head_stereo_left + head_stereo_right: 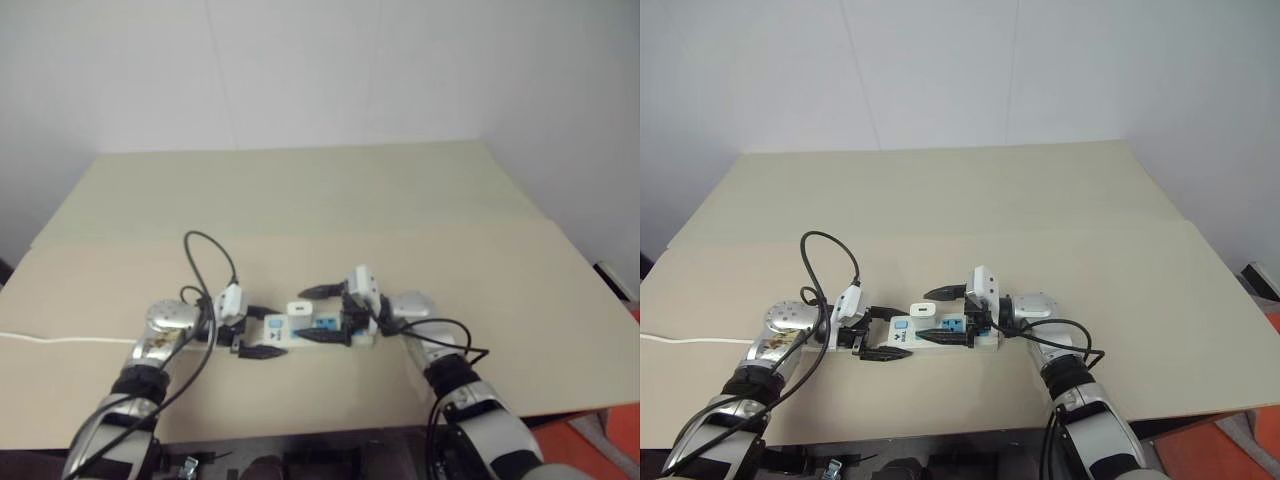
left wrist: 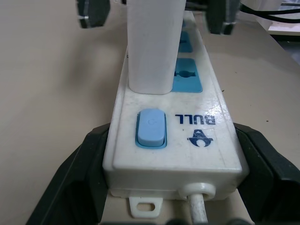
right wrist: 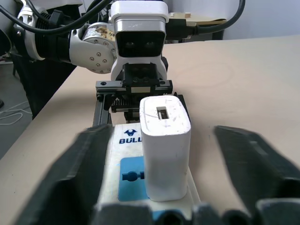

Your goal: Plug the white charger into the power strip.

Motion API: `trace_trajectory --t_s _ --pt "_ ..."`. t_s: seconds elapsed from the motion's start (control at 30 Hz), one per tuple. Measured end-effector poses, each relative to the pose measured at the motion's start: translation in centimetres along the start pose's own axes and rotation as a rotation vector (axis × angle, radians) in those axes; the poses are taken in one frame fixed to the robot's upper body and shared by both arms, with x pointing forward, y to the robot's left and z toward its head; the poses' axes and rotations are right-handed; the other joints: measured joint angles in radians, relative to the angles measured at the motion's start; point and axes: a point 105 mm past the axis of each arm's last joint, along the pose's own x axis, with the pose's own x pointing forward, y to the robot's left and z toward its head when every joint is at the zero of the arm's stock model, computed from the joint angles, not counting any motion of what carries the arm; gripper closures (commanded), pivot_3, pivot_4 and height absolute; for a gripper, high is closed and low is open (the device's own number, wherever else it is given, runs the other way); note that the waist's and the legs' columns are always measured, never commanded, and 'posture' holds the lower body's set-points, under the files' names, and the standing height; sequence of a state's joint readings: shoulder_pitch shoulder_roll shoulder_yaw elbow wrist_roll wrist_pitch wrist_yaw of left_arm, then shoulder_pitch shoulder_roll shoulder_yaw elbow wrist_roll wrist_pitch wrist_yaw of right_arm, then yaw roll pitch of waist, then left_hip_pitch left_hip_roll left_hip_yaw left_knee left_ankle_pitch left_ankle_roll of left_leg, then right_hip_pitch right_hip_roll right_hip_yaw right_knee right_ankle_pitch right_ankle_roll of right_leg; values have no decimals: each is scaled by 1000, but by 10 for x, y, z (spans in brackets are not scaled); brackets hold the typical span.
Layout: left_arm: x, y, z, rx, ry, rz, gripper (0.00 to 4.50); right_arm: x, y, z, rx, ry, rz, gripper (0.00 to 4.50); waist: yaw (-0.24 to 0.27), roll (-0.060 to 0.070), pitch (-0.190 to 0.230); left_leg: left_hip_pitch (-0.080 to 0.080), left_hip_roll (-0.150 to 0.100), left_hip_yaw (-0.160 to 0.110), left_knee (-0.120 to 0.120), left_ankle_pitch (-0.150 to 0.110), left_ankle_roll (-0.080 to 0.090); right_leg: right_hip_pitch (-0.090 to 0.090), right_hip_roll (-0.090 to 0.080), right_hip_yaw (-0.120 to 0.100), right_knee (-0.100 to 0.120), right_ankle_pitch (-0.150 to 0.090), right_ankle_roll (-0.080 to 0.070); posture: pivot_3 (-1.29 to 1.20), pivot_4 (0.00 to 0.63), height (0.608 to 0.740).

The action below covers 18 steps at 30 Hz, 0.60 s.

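The charger (image 3: 165, 146), light, rigid and smooth, is seated upright in the strip (image 2: 173, 140) on the tabletop (image 1: 300, 190). The strip's switch end is clamped by the left end effector (image 1: 262, 332); the right end effector (image 1: 322, 314) is spread, flanking the charger's flat sides, judged the best grip.

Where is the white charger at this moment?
The white charger stands upright in the power strip, in the socket nearest the blue switch, between the left hand holding the strip's switch end and the open right hand.

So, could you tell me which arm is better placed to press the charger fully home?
The right: the right gripper stands open astride the white charger, while the left gripper is clamped on the power strip, steadying it.
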<state>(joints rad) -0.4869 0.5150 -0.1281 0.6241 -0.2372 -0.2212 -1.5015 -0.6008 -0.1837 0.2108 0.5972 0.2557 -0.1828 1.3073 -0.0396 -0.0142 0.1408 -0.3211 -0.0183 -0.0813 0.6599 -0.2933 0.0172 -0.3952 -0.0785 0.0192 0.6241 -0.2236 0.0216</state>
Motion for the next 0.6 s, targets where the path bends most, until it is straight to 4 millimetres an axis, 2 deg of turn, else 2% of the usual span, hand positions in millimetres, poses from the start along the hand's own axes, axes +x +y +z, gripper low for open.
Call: trace_trajectory --t_s 0.07,0.13,0.2,0.33,0.43,0.5,0.6 --pt "0 0 0 1 -1 2 1187 -2 1 0 -7 6 5 26 1 0 0 0 0 0 0 0 0 0 0 0 0 0 0 0 150 740" --pt "0 -1 0 -8 -3 7 452 -7 1 0 -15 14 6 0 1 0 0 0 0 0 0 0 0 0 0 0 0 0 0 0 150 740" --pt "0 0 -1 -21 -1 11 34 -10 0 1 -17 18 0 0 1 0 0 0 0 0 0 0 0 0 0 0 0 0 0 0 150 740" --pt "-5 -1 0 -4 -15 25 34 -17 0 2 -29 26 -24 0 0 0 0 -1 0 0 0 0 0 -1 0 0 0 0 0 0 150 740" --pt "-31 -5 -1 -2 -10 88 34 -27 5 9 -57 45 -32 0 -4 0 0 -10 0 0 0 0 0 -12 0 1 1 0 0 0 150 740" --pt "-53 -11 10 6 -34 135 34 -42 8 13 -69 78 -56 0 -5 0 1 -19 1 0 0 0 -1 -22 -1 2 3 0 0 0 150 740" --pt "-86 -27 33 15 -38 163 34 -67 11 31 -148 167 -81 0 -2 1 2 -25 1 1 -1 0 -1 -29 -1 2 3 1 0 0 150 740"
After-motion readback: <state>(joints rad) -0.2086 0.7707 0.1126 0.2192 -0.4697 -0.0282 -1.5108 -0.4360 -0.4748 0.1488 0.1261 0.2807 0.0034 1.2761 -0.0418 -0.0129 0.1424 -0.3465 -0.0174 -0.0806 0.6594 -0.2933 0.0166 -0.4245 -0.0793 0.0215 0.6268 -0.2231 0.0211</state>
